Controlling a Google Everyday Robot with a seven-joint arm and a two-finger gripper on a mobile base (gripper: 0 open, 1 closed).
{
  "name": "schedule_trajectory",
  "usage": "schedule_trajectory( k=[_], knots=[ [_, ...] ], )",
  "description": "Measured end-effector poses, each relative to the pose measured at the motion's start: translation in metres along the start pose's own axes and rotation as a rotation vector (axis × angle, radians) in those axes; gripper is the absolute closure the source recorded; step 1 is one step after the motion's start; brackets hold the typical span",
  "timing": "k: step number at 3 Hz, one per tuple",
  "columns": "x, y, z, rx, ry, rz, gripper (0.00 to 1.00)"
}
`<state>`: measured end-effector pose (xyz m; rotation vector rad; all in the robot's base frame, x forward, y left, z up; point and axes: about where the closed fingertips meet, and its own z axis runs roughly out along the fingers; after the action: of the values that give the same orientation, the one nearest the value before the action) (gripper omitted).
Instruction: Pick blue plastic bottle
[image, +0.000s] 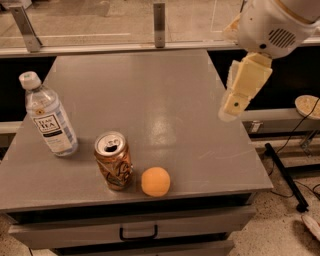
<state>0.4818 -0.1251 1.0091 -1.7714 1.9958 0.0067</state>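
Note:
The blue plastic bottle (50, 120) is clear with a white screw cap and a black-and-white label. It stands upright near the left edge of the grey table (150, 85). My gripper (232, 107), cream-coloured, hangs from the white arm over the table's right edge. It is far to the right of the bottle and holds nothing.
An orange-brown drink can (113, 161), opened, stands at the front of the table with an orange (155, 181) just right of it. A drawer with a dark handle (137, 232) sits below the top. A metal rail (159, 20) runs behind the table. Cables and a black pole (285, 172) lie on the floor at right.

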Motion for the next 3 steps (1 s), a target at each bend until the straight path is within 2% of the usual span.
schedule_trajectory(
  k=[1,2,3],
  knots=[
    [-0.075,-0.001,0.046,-0.091,-0.125,-0.085,0.00],
    [-0.136,0.008,0.085,-0.155,-0.241,-0.136,0.00],
    [-0.187,0.014,0.113,-0.182,-0.349,-0.150,0.00]
  ],
)
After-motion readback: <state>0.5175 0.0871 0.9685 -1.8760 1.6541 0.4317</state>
